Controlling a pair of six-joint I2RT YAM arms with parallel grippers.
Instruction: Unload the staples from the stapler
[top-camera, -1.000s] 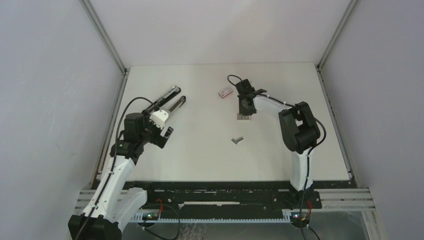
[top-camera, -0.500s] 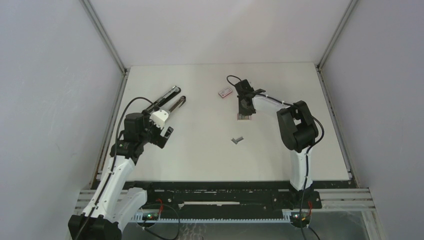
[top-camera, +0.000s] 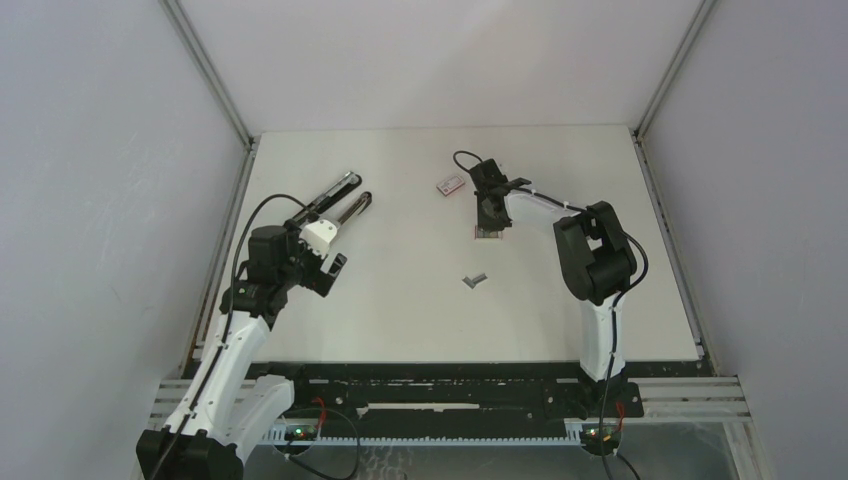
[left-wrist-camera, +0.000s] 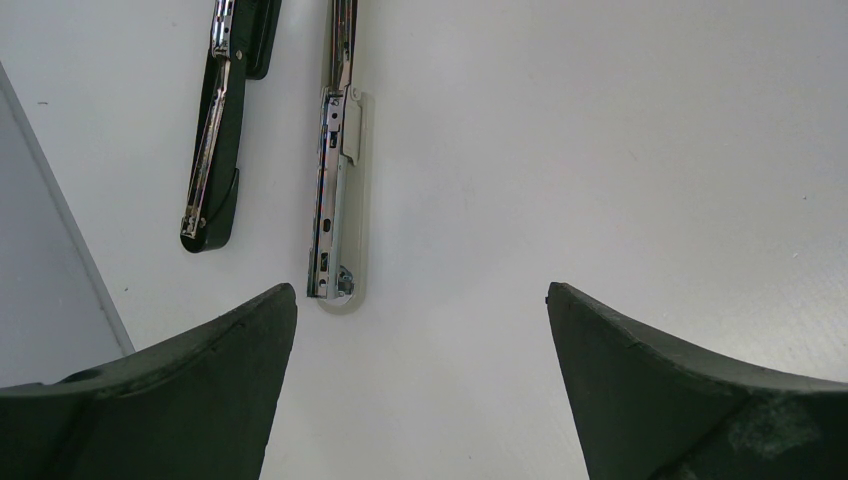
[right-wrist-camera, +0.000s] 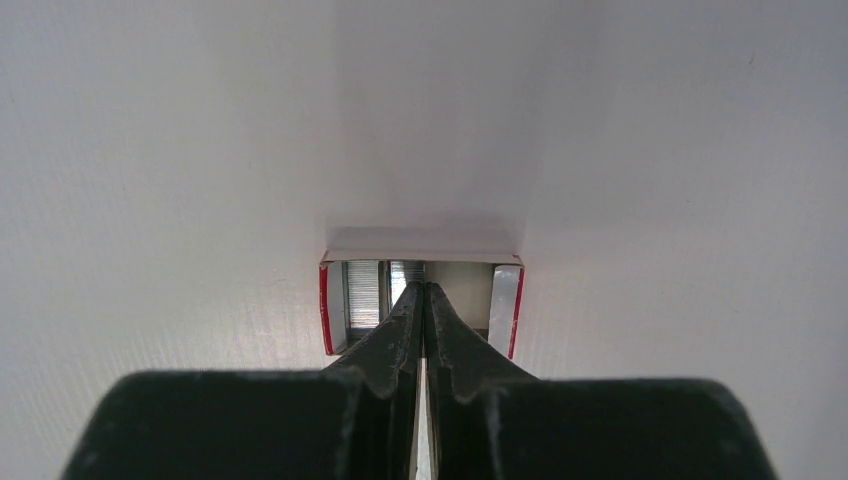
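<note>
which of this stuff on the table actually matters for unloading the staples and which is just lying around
For the job: long slim black-and-silver metal stapler; tiny silver-grey metal staples strip.
Lying about: small flat red-and-white box; small open red-edged cardboard tray, under the shut right fingers.

Setting: a robotics lab test cell. A flat white matte tabletop (top-camera: 420, 330) is boxed in by plain pale grey panel walls (top-camera: 100, 150) on bare aluminium corner posts (top-camera: 205, 70). The white-and-black left robot arm (top-camera: 225, 350) and right robot arm (top-camera: 598, 330) are bolted to a black slotted metal rail (top-camera: 450, 385) at the near edge. Small indicator lights (top-camera: 296, 433) glow below it.
</note>
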